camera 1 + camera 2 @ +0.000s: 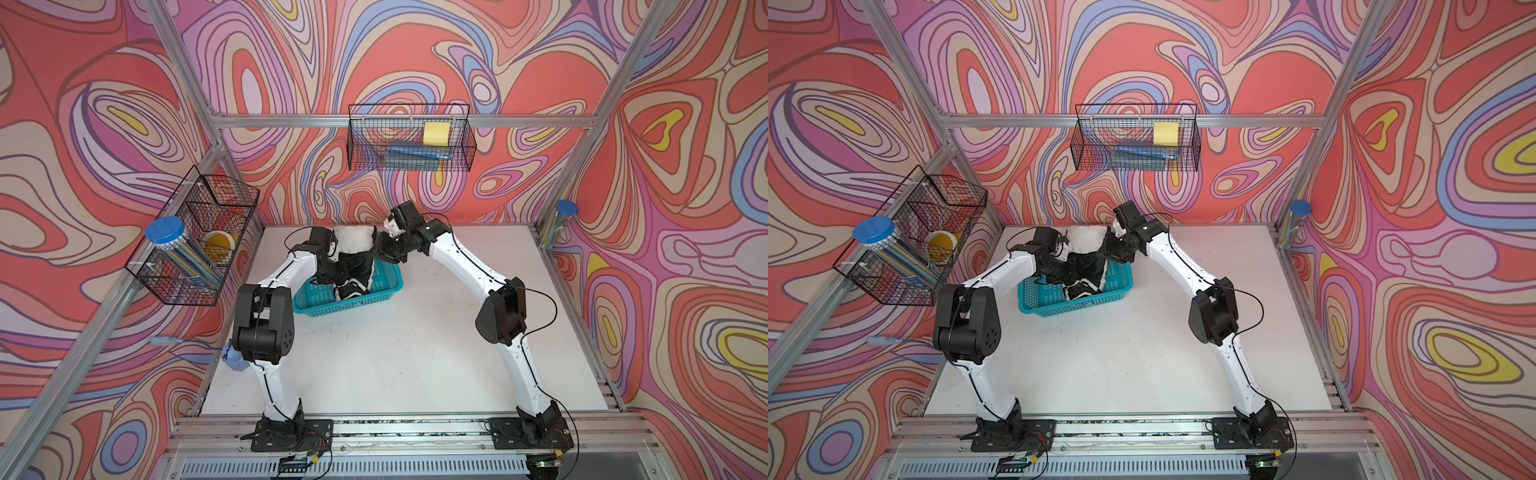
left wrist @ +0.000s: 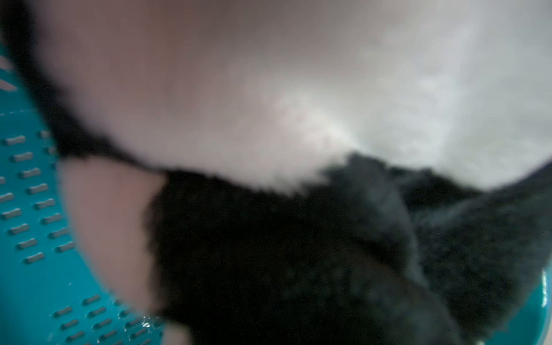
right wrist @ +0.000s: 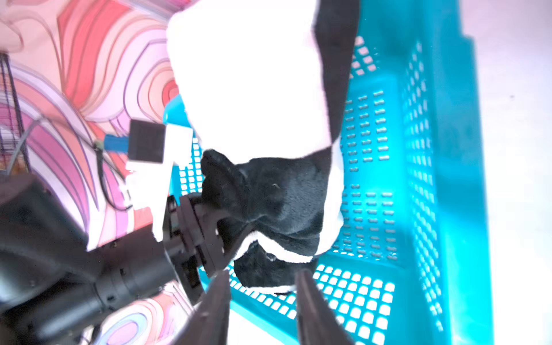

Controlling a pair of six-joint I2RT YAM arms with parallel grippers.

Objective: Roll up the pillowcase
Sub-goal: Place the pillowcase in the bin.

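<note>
Black plush of the pillowcase (image 3: 268, 191) sits pinched in my left claw (image 3: 216, 230). My right claw (image 3: 263, 273) is spread and empty, just short of the cloth. Straight ahead of it the bunched cloth hangs, its length running from between my claws down into the teal basket (image 3: 448, 179). I judge the right claw must reach forward.
</note>
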